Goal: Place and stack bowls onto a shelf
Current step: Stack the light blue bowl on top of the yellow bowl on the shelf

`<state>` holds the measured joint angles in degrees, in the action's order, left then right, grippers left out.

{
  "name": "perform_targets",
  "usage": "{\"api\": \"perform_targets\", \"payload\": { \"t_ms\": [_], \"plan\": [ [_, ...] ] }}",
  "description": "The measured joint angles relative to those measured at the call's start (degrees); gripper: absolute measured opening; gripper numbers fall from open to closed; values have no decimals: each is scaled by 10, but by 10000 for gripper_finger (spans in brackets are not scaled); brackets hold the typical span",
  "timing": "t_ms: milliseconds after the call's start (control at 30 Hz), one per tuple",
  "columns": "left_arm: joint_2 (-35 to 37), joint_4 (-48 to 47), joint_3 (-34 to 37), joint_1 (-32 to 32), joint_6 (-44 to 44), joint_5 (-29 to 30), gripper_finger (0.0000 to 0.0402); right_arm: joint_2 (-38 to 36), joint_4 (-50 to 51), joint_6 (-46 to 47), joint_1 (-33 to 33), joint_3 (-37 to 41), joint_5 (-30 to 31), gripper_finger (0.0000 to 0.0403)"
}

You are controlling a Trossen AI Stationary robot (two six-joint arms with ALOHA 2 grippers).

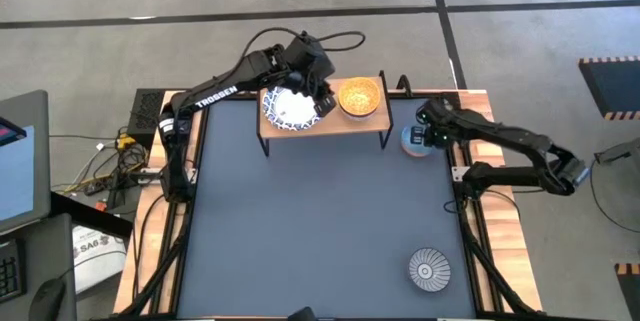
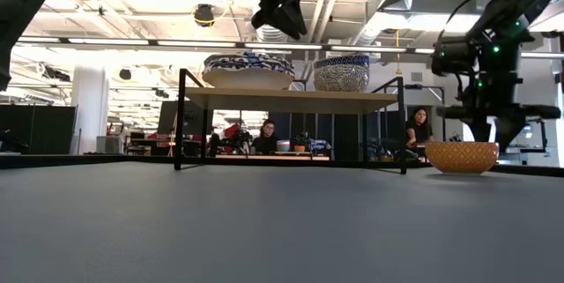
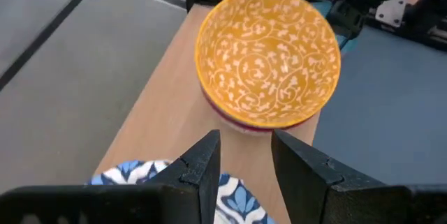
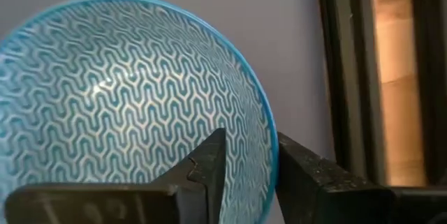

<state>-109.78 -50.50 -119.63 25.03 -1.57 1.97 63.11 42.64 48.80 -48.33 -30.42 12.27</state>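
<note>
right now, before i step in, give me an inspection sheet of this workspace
surface: dark table, shelf at its far edge
job's things: blue-white bowl and yellow bowl on shelf; light blue bowl on table right of shelf; striped bowl near front right
clutter: nothing seen
claws: left claw open above shelf, empty; right claw open astride light blue bowl's rim
cables: tangle on floor, left of table
surroundings: two people seated beyond table
</note>
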Motion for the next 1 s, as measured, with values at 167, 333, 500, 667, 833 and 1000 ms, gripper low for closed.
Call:
{"api": "perform_targets", "payload": {
  "t_ms": [167, 333, 500, 667, 833, 1000],
  "plan": [
    [0, -14, 0, -14, -7, -3, 114, -2, -35, 20, 21, 21, 26, 65],
    [2, -44, 0, -34, -4, -2, 114, -37, -20, 53, 72, 22, 66, 41],
    [3, -46, 0, -58, 15, -2, 114, -96, 75, 151, 156, -6, 160, 41],
    [3, -32, 0, -74, 26, -2, 114, -139, 154, 174, 247, -58, 232, 41],
    [3, 9, 0, -84, 38, -1, 114, -144, 171, 150, 311, -125, 303, 40],
    [3, 57, 0, -87, 33, -2, 114, -123, 166, 102, 334, -204, 379, 41]
  ]
}}
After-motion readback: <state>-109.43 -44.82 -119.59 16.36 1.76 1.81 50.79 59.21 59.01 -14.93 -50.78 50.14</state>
